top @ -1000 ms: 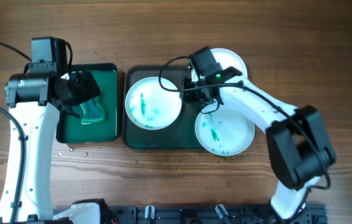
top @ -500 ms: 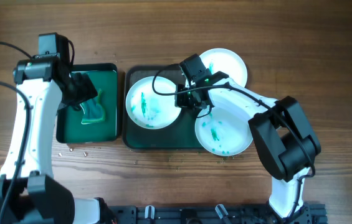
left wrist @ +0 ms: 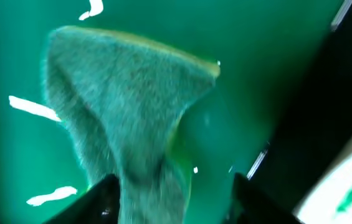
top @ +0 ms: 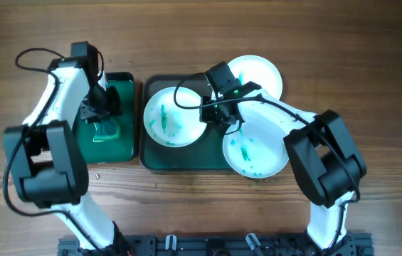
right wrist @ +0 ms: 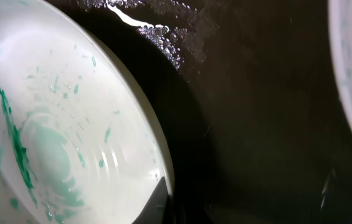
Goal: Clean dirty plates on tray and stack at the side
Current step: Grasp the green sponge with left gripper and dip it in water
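left arm (top: pixel 58 78) comes up the left side and bends in over the green tub (top: pixel 126 117). the left gripper (top: pixel 99 107) hangs low inside the tub, right over the green sponge cloth (top: pixel 107 131) lying on the bottom. in the left wrist view the cloth (left wrist: pixel 132 118) is a fuzzy wedge that narrows down into the gap between the two fingers (left wrist: pixel 104 199). the jaws are about half open and closing. the left finger is right against the cloth and the other one stands clear of it, so nothing's pinched. a few tiny bits (top: pixel 80 171) sit on the wooden table (top: pixel 186 28) just below the tub.

just beside the tub is the dark tray (top: pixel 179 160). the left dirty plate (top: pixel 174 117) sits fully on it, with green smears across the middle. the right gripper (top: pixel 218 117) is down at that plate's right rim. the right wrist view shows the smeared plate (right wrist: pixel 57 124) filling the left half, wet tray floor next to it, and a fingertip (right wrist: pixel 157 199) right at the rim. can't tell whether those jaws are open or pinching the edge, since only that one tip shows.

the right dirty plate (top: pixel 256 149) has green dabs too, and lies at the tray's lower right, hanging over its right edge. further back, at the tray's top right corner, is a white plate (top: pixel 261 71) with a green smear, partly hidden behind the right arm (top: pixel 286 117).
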You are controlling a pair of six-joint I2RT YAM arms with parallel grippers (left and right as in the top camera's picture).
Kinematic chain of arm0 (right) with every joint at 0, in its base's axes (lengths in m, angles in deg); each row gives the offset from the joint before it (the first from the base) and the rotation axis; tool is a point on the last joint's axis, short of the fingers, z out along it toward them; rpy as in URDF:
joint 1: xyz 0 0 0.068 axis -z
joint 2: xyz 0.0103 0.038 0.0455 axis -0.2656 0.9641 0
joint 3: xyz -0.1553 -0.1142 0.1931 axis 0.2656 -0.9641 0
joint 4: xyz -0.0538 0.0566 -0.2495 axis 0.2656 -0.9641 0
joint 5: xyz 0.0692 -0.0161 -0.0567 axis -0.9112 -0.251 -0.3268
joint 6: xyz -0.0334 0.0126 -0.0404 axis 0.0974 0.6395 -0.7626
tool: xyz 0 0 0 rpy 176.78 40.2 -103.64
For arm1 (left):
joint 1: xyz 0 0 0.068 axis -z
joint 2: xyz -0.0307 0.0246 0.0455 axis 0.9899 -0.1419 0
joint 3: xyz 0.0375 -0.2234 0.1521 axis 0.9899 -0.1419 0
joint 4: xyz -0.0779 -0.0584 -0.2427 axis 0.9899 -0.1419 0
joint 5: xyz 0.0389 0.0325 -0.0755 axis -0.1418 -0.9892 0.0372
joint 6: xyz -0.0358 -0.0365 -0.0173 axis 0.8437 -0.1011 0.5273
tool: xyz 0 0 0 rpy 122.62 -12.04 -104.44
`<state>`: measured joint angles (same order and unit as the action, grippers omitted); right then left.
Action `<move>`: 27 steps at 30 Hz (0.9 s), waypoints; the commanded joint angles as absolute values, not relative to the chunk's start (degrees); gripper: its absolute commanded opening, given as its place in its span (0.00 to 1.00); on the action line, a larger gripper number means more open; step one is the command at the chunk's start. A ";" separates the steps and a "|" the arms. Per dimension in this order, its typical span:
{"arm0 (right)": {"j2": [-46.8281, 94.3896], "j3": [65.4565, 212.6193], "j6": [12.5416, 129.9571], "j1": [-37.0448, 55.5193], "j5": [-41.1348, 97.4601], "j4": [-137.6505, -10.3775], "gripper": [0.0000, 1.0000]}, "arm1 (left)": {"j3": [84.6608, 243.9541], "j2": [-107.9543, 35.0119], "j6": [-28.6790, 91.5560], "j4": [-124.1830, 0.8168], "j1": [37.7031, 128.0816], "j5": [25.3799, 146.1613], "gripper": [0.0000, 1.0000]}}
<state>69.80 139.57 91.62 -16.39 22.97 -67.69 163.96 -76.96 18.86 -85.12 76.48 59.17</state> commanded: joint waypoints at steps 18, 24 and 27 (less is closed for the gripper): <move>71.11 140.54 90.48 -16.41 24.37 -66.79 0.04 | 173.97 -79.78 13.68 -93.78 74.95 58.65 0.39; 71.11 140.51 90.33 -16.41 24.37 -66.79 0.04 | 166.45 -80.46 13.42 -85.17 74.53 56.88 0.34; 71.09 140.51 90.33 -16.41 24.37 -66.77 0.04 | 164.42 -80.48 13.42 -82.33 74.55 57.92 0.30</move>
